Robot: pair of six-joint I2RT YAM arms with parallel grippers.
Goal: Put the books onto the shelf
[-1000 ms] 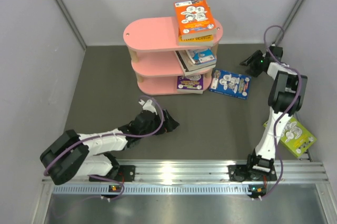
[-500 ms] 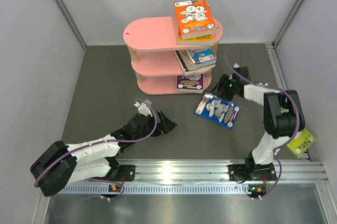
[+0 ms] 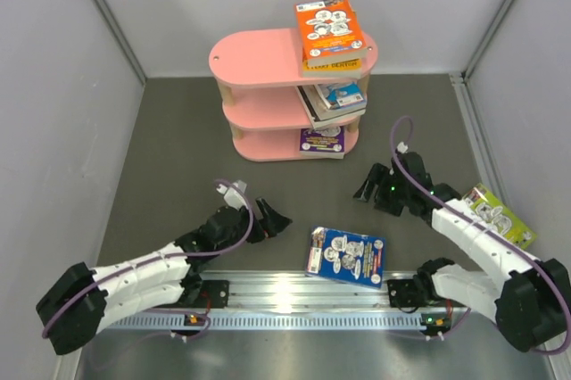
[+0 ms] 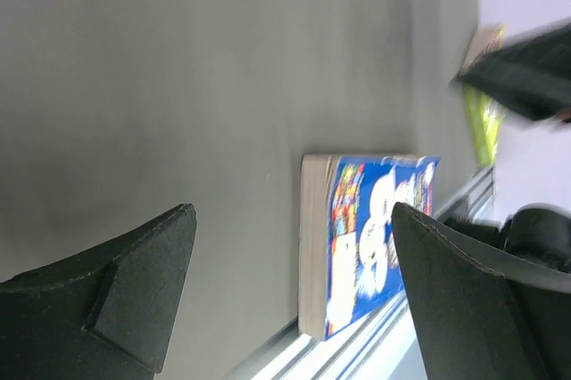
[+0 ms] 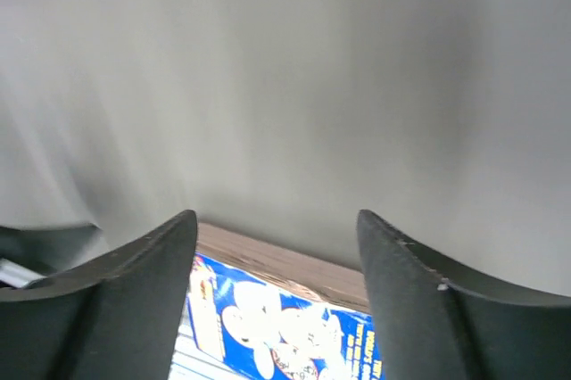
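Note:
A blue cartoon-covered book point(image 3: 346, 255) lies flat at the table's near edge, partly over the metal rail; it also shows as the blue book point(image 4: 375, 237) and the blue book point(image 5: 285, 326). My left gripper point(image 3: 273, 219) is open and empty, left of that book. My right gripper point(image 3: 373, 191) stands open above and right of it, apart from it. The pink shelf point(image 3: 259, 54) carries an orange book point(image 3: 330, 28) over a yellow-spined one point(image 3: 332, 64), two books point(image 3: 335, 99) on the middle tier and a purple one point(image 3: 323, 140) at the bottom. A lime book point(image 3: 500, 215) lies far right.
Grey walls close the table on the left, back and right. The metal rail point(image 3: 268, 291) with both arm bases runs along the near edge. The right arm's forearm point(image 3: 473, 233) lies low beside the lime book.
The blue book has travelled from beside the shelf's foot to the near edge. The right arm swung from the back right down to mid-table, and its jaws have widened. The left arm shifted slightly.

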